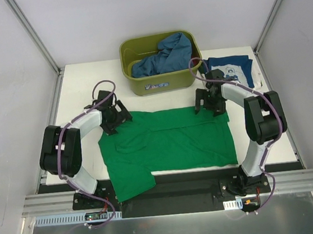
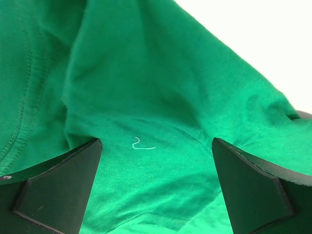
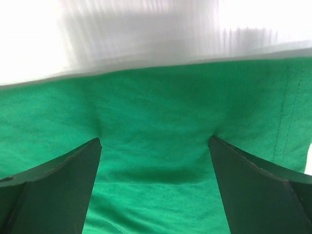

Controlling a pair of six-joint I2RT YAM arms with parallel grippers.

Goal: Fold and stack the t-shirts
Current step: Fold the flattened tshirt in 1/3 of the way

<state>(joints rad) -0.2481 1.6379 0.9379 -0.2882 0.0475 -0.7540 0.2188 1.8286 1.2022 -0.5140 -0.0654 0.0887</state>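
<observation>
Where the green t-shirt (image 1: 168, 141) lies: spread on the counter (image 1: 77, 95) just ahead of both arm bases, long axis left to right, one sleeve trailing off the near-left edge.
Left gripper (image 1: 110, 117): wrist bent down over the shirt's far-left corner; jaws wide apart, gripping nothing, rumpled cloth between them.
Right gripper (image 1: 211, 102): mirrored at the far-right corner, with jaws equally spread and empty.
Coming move: likely a slide of the shirt over the counter with open jaws, each arm nearest its own corner.
Farther back: navy t-shirt (image 1: 231, 70) folded at far right; blue t-shirt (image 1: 164, 57) heaped in the olive tub (image 1: 164, 83) — both apart from the jaws.
</observation>
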